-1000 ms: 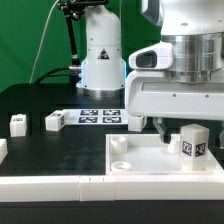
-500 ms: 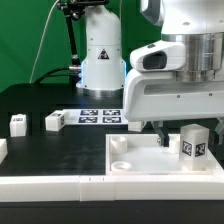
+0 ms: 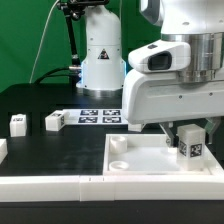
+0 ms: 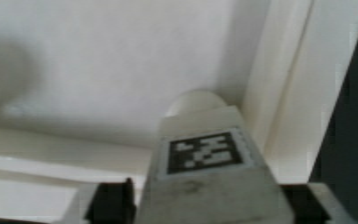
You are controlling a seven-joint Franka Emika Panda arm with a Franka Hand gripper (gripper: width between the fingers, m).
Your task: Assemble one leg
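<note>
Fingers point(image 4: 108, 203) of the gripper point(image 3: 180, 126) are closing around the small white chunky plastic leg point(image 3: 190, 143) with its black-and-white tag, about to hold it upright for seating. It stands in the large white rimmed square panel point(image 3: 140, 158), toward the panel's three o'clock corner, apparently already inserted there and being screwed in.

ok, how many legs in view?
3. Two loose legs on the table at the exterior view's left; one leg between the gripper's fingers in the panel. Others may be hidden behind the arm.

A robotics lab: green backdrop point(image 3: 30, 40), black table point(image 3: 60, 150), marker board point(image 3: 100, 116).
</note>
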